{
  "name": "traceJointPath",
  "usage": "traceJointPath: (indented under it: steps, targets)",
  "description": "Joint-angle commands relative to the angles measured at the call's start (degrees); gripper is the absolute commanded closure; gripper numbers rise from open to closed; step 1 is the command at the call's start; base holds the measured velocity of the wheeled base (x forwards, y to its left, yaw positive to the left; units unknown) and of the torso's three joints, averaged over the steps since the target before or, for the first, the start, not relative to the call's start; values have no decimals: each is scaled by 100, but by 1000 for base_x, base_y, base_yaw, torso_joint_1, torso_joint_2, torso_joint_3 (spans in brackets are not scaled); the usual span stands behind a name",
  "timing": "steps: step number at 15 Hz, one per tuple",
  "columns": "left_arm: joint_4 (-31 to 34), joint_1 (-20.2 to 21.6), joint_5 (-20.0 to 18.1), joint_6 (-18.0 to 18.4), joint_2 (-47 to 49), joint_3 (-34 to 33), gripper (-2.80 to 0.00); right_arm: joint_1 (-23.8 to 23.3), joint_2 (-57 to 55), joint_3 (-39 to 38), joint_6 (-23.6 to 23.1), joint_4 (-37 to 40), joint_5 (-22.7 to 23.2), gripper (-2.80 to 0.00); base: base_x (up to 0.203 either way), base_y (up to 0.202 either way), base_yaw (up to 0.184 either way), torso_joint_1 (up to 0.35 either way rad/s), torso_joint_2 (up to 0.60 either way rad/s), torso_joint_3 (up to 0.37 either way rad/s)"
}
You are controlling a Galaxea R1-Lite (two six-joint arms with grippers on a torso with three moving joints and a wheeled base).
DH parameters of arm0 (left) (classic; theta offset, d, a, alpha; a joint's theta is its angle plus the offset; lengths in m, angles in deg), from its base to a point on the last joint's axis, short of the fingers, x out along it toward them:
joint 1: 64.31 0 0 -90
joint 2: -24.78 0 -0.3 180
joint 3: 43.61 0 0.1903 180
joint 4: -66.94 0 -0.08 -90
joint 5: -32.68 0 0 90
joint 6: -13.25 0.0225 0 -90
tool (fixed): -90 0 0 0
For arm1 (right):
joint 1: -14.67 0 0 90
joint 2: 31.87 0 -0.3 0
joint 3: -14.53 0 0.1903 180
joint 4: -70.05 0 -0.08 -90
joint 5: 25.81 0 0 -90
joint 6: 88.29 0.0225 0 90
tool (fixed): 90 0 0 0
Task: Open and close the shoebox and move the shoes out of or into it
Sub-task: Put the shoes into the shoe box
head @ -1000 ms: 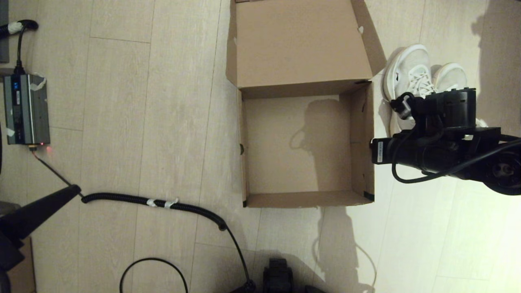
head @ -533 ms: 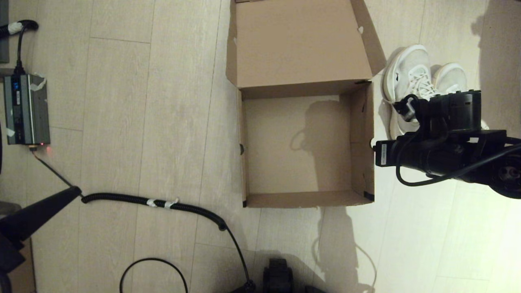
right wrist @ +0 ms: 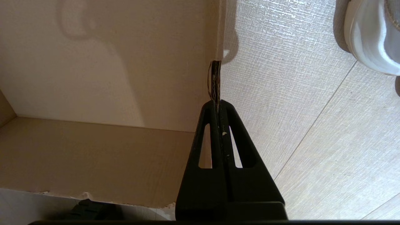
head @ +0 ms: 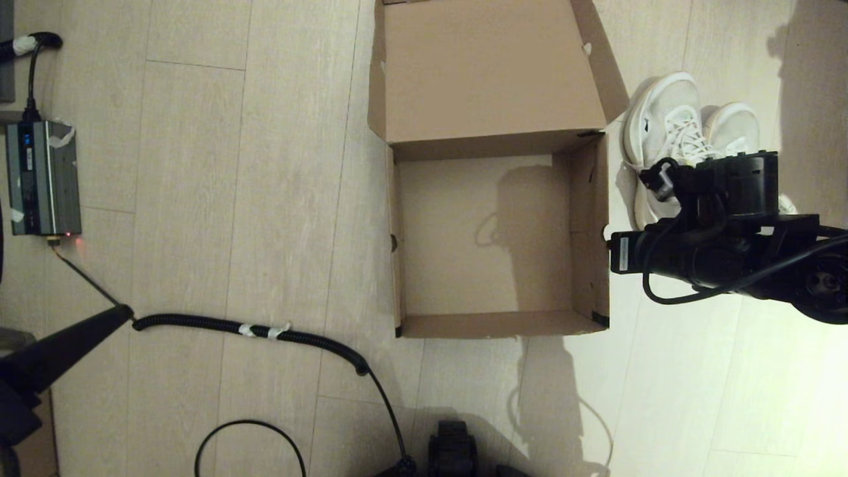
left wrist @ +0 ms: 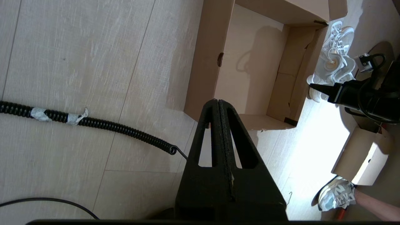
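The shoebox (head: pixel 497 324) stands open on the floor with its lid (head: pixel 487 73) folded back at the far side, and nothing lies inside it. The white shoes (head: pixel 669 119) sit side by side on the floor just right of the box, partly hidden by my right arm. My right gripper (head: pixel 609 246) is shut, its tips (right wrist: pixel 217 103) right at the top edge of the box's right wall (right wrist: pixel 214 78); whether they touch it I cannot tell. A shoe's sole (right wrist: pixel 372 40) shows beyond. My left gripper (head: pixel 119 310) hangs shut and empty at the near left.
A grey power unit (head: pixel 43 177) lies at the far left, with a coiled black cable (head: pixel 252 328) running across the floor before the box. In the left wrist view another cardboard box (left wrist: pixel 359 156) and a person's foot (left wrist: pixel 336 193) lie beyond my right arm.
My right arm has shifted slightly to the right and toward me beside the box's right wall. The box, shoes and left arm have not moved.
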Motion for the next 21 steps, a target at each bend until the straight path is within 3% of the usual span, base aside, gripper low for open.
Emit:
traceJointPath:
  steps: [1, 8, 18, 21]
  targets:
    - [-20, 5, -11, -15, -6, -15, 0, 3, -88, 33, 4, -12, -4, 0, 0, 0, 0, 0, 0, 0]
    - [-20, 5, -11, -14, -15, -15, 0, 12, 1, -80, -8, -4, -4, 0, 0, 0, 0, 0, 0, 0]
    - [-11, 5, -11, -14, -111, -32, 0, 257, 535, -934, 40, -4, -3, 0, 0, 0, 0, 0, 0, 0]
    - [-11, 5, -11, -14, -120, -64, 0, 78, 554, -788, -20, -12, -45, 0, 0, 0, 0, 0, 0, 0]
